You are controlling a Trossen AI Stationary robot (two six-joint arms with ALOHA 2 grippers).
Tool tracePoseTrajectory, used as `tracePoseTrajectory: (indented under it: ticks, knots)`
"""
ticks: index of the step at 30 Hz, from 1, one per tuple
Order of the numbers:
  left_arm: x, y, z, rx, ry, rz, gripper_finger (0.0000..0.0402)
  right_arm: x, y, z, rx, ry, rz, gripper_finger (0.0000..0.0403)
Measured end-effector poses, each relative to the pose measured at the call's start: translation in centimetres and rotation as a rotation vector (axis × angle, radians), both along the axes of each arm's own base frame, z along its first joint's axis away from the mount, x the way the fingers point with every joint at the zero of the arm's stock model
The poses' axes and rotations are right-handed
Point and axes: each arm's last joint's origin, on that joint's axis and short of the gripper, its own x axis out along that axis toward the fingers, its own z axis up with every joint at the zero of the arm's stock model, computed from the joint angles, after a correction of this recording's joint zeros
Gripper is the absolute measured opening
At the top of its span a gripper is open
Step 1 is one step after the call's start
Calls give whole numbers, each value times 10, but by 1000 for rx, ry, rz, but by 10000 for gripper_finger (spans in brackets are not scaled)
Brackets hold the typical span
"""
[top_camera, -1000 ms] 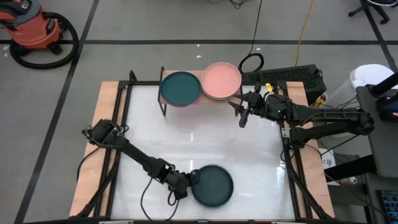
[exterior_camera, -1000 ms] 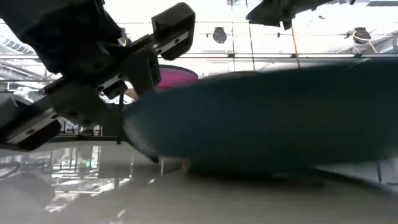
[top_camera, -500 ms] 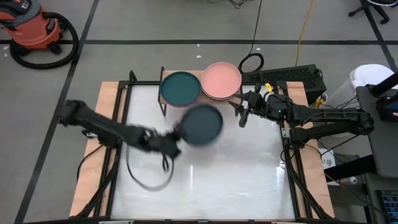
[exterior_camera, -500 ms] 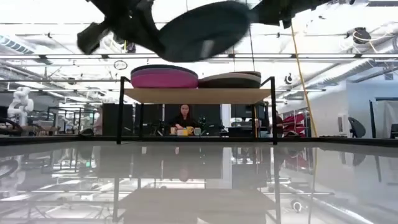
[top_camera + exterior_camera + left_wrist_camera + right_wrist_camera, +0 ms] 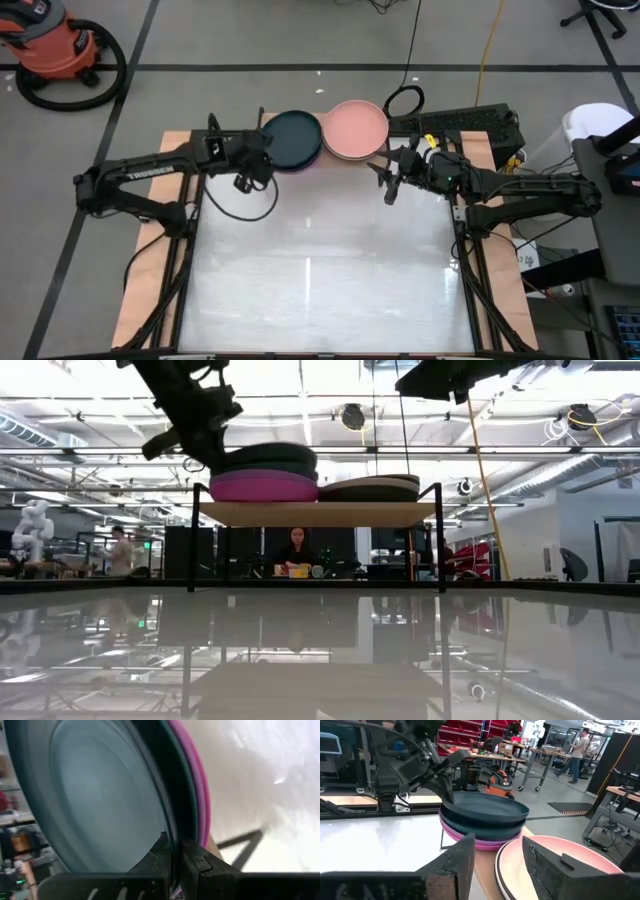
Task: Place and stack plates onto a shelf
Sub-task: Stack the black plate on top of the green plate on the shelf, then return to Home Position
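On the wooden shelf (image 5: 315, 513) at the table's far edge stand two stacks of plates. The left stack shows a magenta plate (image 5: 262, 489) under a darker one. The right stack is topped by the salmon pink plate (image 5: 357, 128). My left gripper (image 5: 252, 163) is shut on a dark teal plate (image 5: 294, 137) that sits on top of the left stack (image 5: 485, 811). My right gripper (image 5: 390, 182) hovers open just to the near right of the pink plate, its fingers touching nothing (image 5: 492, 865). My left gripper pinches the dark teal plate's rim (image 5: 169, 836) on the plate's left side between its two fingers, one on the upper face and one underneath. It comes in from the table's left, slanting steeply down. The plate lies about level on the stack; whether it rests fully I cannot tell.
The white table top (image 5: 320, 270) stretches toward the near edge. A black box (image 5: 470, 125) and a cable loop (image 5: 403, 100) lie behind the shelf's right end. An orange vacuum (image 5: 55, 45) stands on the floor. People (image 5: 296, 550) sit in the room beyond.
My left gripper, still shut on the dark teal plate, lifted it clear from the table's near edge and swung it up and toward the far edge. The plate now sits level on the left stack on the shelf.
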Motion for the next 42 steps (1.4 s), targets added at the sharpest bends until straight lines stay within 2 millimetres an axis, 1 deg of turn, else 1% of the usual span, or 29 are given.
tracePoseTrajectory:
  ticks: [3, 4, 11, 14, 19, 23, 28, 32, 34, 37, 42]
  knots:
    - [-2, 5, 0, -23, -8, 15, 14, 0, 0, 0, -10, 5, 2, 146]
    - [-1, 5, 0, -21, -16, 16, 22, 0, 0, 0, -12, 6, 2, 146]
    - [1, 6, 4, -11, -74, 41, 120, 0, 0, 0, -34, 17, 5, 146]
    - [0, 5, 6, -5, -89, 57, 155, 0, 0, 0, -36, 18, 5, 146]
    - [-7, -5, 16, -8, -147, 78, 197, 0, 0, 0, -42, 20, 6, 146]
    - [-16, -18, 28, -54, -245, 105, 211, -1, 0, 1, -42, 16, 6, 146]
    - [-38, -34, 51, -155, -454, 182, 213, -11, 1, 9, -66, -14, 7, 146]
    - [-68, -44, 71, -295, -671, 278, 213, -30, 3, 19, -72, -53, 8, 146]
    - [-83, -50, 76, -369, -769, 294, 209, -42, 5, 21, -65, -50, 19, 146]
    - [-98, -58, 71, -442, -874, 230, 179, -60, 8, 19, -42, -45, 63, 146]
    - [-116, -66, 42, -493, -1021, 154, 85, -78, 12, -12, 22, -64, 85, 146]
